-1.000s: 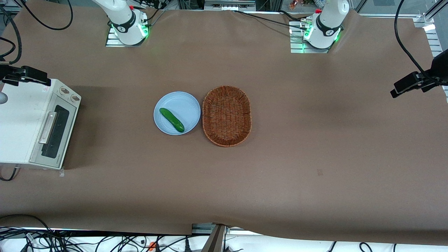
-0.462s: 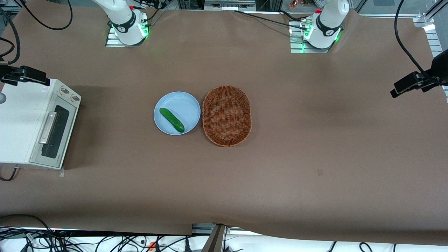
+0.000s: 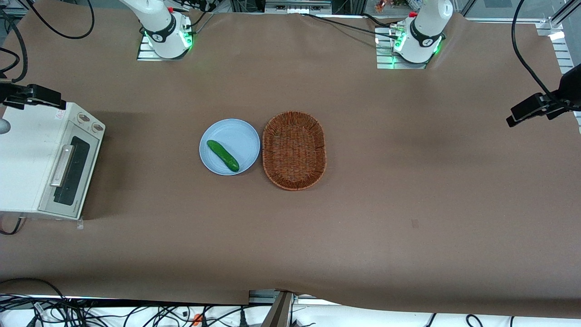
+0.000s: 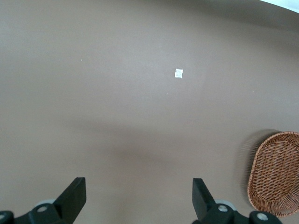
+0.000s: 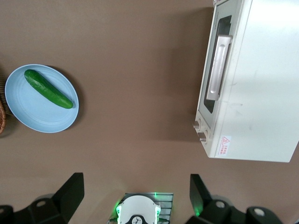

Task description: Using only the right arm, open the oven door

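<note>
Gripper (image 5: 134, 196) is hanging high over the desk (image 5: 140, 70), fingers wide apart and empty, well above the shut oven door's (image 5: 214, 70) bar handle (image 5: 218, 69); a skewed descent risks slipping off it.

The surface (image 3: 408, 181) wears a matt brown covering, cloth-like or paper-like, smooth apart from faint ripples. The toaster oven (image 3: 27, 159) has a painted white shell with a dull satin finish and light scuffs; its oven door (image 3: 68, 175) is framed in the same white around dark, glossy glass, with a silver metal bar handle (image 5: 218, 68). The plate (image 3: 229, 146) looks like smooth pale blue plastic or glazed ware, faintly shiny. The cucumber (image 3: 223, 155) has a glossy green skin. The basket (image 3: 294, 150) is rough woven wicker. The pincer (image 5: 135, 196), high above the surface near the oven, shows matt black plastic fingers (image 5: 70, 189) spread wide.
</note>
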Motion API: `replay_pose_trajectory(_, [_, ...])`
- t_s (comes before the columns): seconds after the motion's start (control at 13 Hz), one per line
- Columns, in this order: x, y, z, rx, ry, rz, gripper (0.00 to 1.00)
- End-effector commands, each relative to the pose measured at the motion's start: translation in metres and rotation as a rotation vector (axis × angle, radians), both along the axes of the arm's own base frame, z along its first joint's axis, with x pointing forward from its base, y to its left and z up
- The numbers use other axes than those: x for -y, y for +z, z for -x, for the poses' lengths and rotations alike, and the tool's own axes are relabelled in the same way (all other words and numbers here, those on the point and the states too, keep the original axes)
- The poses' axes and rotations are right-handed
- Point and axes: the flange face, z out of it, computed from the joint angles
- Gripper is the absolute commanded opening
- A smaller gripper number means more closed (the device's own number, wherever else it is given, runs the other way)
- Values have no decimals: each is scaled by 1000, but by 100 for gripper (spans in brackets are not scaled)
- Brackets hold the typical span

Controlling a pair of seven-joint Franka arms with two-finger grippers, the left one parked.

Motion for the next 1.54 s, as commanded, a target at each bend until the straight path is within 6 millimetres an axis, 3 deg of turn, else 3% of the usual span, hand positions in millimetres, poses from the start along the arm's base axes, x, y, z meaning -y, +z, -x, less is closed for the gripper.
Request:
replay_pose_trajectory(0.0, [-3,5,7,-11,2,-21,100])
replay_pose_trajectory(0.38, [-7,-19,-2,-54,7,-10,100])
replay_pose_trajectory(0.62, [-26,-56,-9,-128,28,-3,100])
replay_pose_trajectory(0.85, [-33,-102,-21,-197,26,3,98])
replay_pose_trajectory(1.0, [-39,-128,-28,-239,31,13,87])
replay_pose_trajectory(1.15, [-45,-151,-36,-257,42,22,67])
replay_pose_trajectory(1.31, [-47,-176,-41,-274,60,36,35])
replay_pose_trajectory(1.46, [-42,-204,-42,-272,103,104,12])
